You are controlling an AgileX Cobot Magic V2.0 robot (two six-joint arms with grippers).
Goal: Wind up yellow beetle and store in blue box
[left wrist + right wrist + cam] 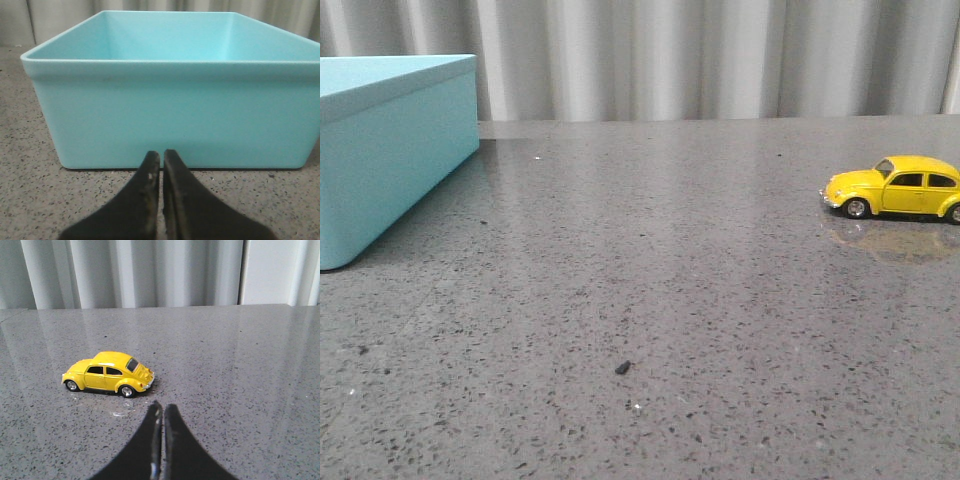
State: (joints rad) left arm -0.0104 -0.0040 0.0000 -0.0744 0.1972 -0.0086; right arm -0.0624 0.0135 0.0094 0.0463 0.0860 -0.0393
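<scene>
From my station I find the yellow beetle [898, 187] standing on its four wheels at the right side of the grey speckled table [650, 290], well apart from the blue box [390, 150] at the far left. The box is open-topped and nothing shows inside the part I can see.

Handling: I judge the car light, rigid and hard-shelled, its glossy paint and rounded roof apt to slip between fingers. It rolls freely, I expect, so a nudge along its length would send it off. I would take it across the body, on the flat door panels between the wheels.

Orientation: its long axis runs left to right across the front view, nose toward the box (I take the low bonnet end for the nose, though the rear is cut off at the frame edge).

The left gripper [161, 165] sits low just before the box wall, jaws pressed together and empty. The right gripper [162, 415] sits near the car's rear, likewise closed on nothing.
</scene>
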